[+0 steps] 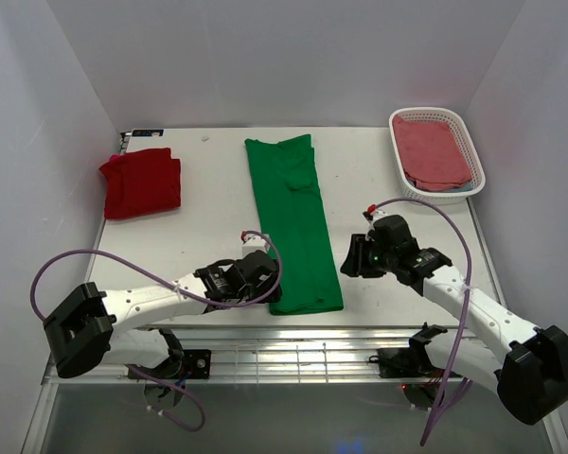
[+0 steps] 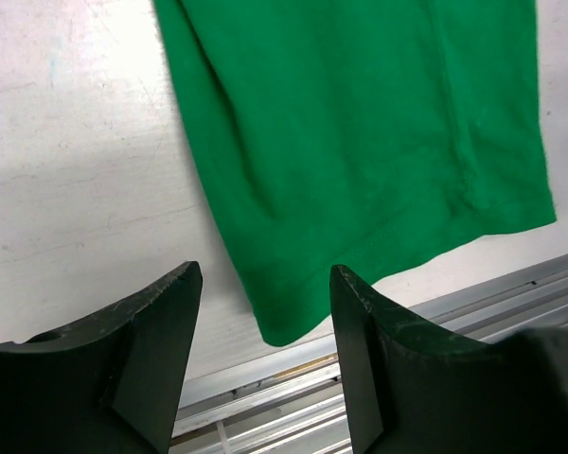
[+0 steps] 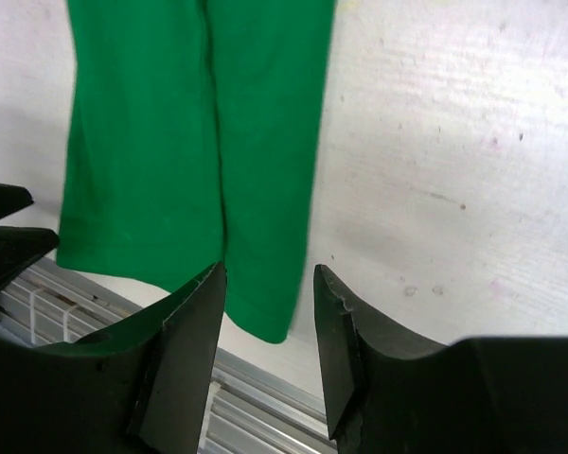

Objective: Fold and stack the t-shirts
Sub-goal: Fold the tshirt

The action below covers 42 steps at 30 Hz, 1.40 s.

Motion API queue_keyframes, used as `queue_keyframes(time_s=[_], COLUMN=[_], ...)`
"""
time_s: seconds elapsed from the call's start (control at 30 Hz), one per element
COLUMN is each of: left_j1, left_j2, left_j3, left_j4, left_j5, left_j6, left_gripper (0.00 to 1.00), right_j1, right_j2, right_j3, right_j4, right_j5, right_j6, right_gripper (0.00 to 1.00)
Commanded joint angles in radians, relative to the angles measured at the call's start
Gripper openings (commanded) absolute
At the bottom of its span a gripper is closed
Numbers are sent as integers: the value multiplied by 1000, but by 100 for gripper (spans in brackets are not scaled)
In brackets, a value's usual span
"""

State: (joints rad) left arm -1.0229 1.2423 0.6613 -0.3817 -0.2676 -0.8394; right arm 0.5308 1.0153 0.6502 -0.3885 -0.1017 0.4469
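Note:
The bright green t-shirt [image 1: 292,219] lies flat as a long narrow strip down the middle of the white table [image 1: 199,232], its near end at the front edge. The deep red t-shirt [image 1: 141,182] lies folded at the far left. My left gripper [image 1: 271,284] is open and empty beside the green strip's near left corner [image 2: 282,326]. My right gripper [image 1: 350,258] is open and empty just right of the strip's near right corner [image 3: 265,317]. Neither gripper touches the cloth.
A white basket [image 1: 466,132] at the far right holds pink cloth [image 1: 431,151]. The table's metal front rail [image 1: 303,345] runs just below the shirt's near end. White walls close in the left, back and right sides.

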Motion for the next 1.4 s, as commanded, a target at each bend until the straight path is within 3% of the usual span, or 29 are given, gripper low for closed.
queue_keyframes(time_s=[0.0,0.27,0.77,1.23,1.37], left_j1=[1,1,1,1,1], left_j2=[-6,-20,-178,-57,-30], left_j3=[-43,-173,-315,-295,-279], left_j4=[41,135,72,175,176], left_j5=[27,80,77,130,136], left_j6=[-21,-55,-161,-116,-101], left_gripper=[67,67,64,63,56], right_j1=[6,5,8,29,44], right_j2=[-24,-63,-49,57,63], right_j3=[-64,-165,-234,-308,-305], right_j4=[36,106,158,218,224], right_j5=[-19,-53,-125,-168,-171], right_j6=[53,116,171,205,211], right_gripper=[49,49,49,49,49])
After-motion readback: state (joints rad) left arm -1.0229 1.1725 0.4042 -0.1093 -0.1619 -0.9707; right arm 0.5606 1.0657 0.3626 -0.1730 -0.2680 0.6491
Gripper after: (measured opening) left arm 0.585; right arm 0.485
